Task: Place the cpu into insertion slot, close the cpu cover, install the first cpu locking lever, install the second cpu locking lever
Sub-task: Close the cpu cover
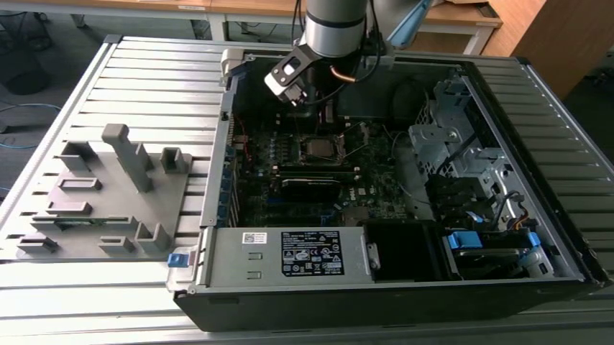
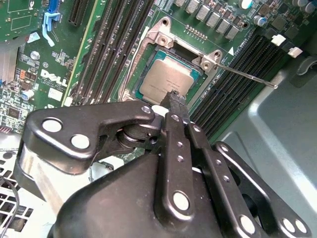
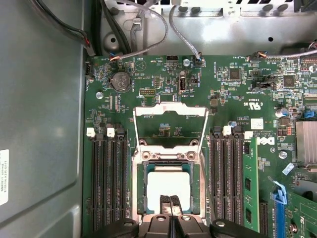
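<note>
1. Inside the open computer case [image 1: 384, 305], we find the cpu [image 3: 168, 184] lying flat in the insertion slot [image 3: 140, 191], grey top up.
2. Hand [image 3: 171, 200]: fingers pressed together, nothing gripped. Tips sit over the cpu edge farthest from the cover hinge; contact we cannot tell.
3. We note the cpu cover [image 3: 171, 110] swung open, off the slot.
4. One locking lever [image 2: 247, 77] juts from a slot corner across the memory slots [image 2: 233, 94].

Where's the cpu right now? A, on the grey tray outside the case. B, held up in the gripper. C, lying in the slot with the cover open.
C: the cpu lies in the slot, and the cover is open beyond it.
</note>
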You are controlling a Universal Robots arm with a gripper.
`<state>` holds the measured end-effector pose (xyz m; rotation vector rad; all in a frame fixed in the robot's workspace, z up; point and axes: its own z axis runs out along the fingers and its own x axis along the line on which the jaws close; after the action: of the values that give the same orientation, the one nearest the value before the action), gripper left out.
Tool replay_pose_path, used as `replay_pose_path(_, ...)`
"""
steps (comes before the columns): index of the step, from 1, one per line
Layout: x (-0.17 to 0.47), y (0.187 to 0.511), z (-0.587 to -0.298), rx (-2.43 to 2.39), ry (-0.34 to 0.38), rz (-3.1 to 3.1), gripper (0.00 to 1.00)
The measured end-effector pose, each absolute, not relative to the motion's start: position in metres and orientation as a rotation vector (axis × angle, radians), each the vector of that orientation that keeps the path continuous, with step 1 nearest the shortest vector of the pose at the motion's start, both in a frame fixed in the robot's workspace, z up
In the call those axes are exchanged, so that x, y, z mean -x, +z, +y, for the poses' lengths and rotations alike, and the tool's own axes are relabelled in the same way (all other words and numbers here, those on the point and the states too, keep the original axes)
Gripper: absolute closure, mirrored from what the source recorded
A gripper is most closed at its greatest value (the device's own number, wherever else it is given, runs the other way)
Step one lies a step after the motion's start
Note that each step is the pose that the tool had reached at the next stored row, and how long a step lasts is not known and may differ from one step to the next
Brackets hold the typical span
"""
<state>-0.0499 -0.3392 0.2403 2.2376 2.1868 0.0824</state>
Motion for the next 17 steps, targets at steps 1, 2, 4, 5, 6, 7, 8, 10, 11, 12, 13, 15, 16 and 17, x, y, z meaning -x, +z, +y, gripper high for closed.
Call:
replay_pose_path(1, 0.0499, 0.2408, -0.3391, -2.238, 0.083, 2.187, 0.89)
replay_pose_path(2, 0.0498, 0.2415, -0.3391, -2.238, 0.083, 2.187, 0.89)
replay_pose_path(4, 0.0498, 0.2430, -0.3391, -2.238, 0.083, 2.187, 0.89)
replay_pose_path(5, 0.0498, 0.2439, -0.3391, -2.238, 0.083, 2.187, 0.89)
replay_pose_path(6, 0.0498, 0.2447, -0.3391, -2.238, 0.083, 2.187, 0.89)
replay_pose_path(7, 0.0498, 0.2451, -0.3391, -2.238, 0.083, 2.187, 0.89)
replay_pose_path(8, 0.0498, 0.2454, -0.3391, -2.238, 0.083, 2.187, 0.89)
replay_pose_path(10, 0.0498, 0.2457, -0.3391, -2.238, 0.084, 2.187, 0.89)
replay_pose_path(11, 0.0498, 0.2458, -0.3391, -2.238, 0.084, 2.187, 0.89)
replay_pose_path(12, 0.0498, 0.2458, -0.3391, -2.238, 0.083, 2.187, 0.89)
replay_pose_path(13, 0.0498, 0.2459, -0.3391, -2.238, 0.083, 2.187, 0.89)
replay_pose_path(15, 0.0499, 0.2464, -0.3391, -2.238, 0.083, 2.187, 0.89)
replay_pose_path(16, 0.0499, 0.2468, -0.3392, -2.238, 0.083, 2.187, 0.89)
replay_pose_path(17, 0.0498, 0.2472, -0.3391, -2.238, 0.083, 2.187, 0.89)
